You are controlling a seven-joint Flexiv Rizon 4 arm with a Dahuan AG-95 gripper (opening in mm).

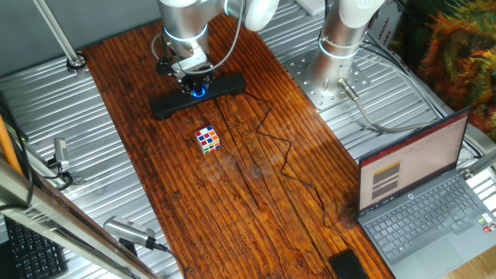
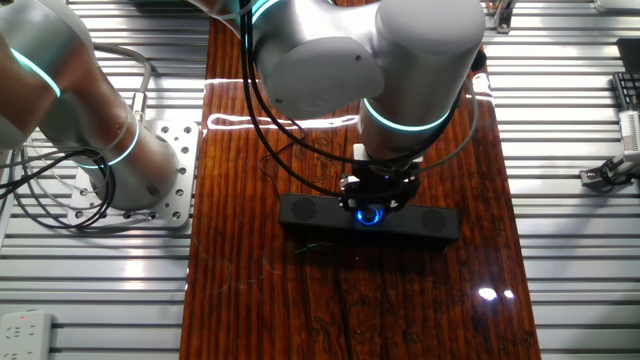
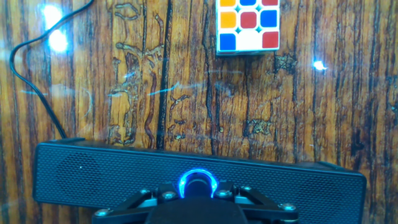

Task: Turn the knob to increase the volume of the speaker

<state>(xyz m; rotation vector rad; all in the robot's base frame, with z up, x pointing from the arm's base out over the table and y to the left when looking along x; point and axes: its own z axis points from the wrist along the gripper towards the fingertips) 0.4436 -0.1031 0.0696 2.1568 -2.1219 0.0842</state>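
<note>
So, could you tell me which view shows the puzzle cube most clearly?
The hand view: the cube is large, its coloured squares distinct, though cropped at the top. One fixed view shows it whole but small; the other fixed view doesn't show it.

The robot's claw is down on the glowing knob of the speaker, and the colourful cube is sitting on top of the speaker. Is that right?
Not quite. The gripper is at the blue-lit knob of the speaker, but the colourful cube is not on top of it. The hand view shows the cube on the wooden table, apart from the speaker, with bare wood between them.
</note>
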